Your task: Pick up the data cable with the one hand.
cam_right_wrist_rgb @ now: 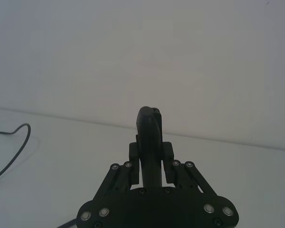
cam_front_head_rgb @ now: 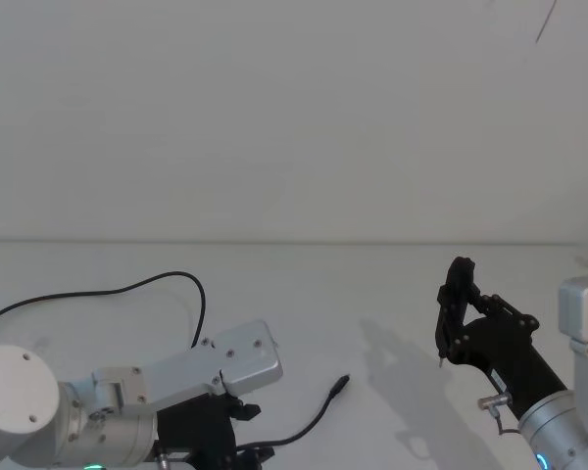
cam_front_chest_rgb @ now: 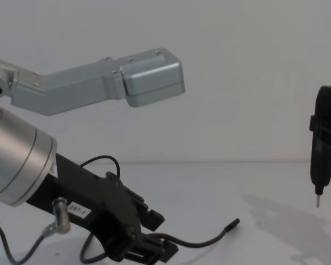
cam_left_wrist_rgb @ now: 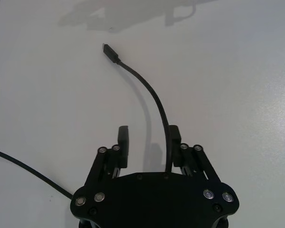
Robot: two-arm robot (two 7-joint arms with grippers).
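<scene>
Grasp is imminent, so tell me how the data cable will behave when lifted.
Probably floppy: the data cable lies in a loose curve, so its plug end would likely droop. Thin, so probably light. It sits off-centre in the open left tool, so it might shift on closing. The right tool holds a stylus.

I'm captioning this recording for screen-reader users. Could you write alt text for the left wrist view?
The left claw is open over a white table, with the black data cable passing between its fingers, close against one. The cable curves away to its small plug lying on the table.
</scene>
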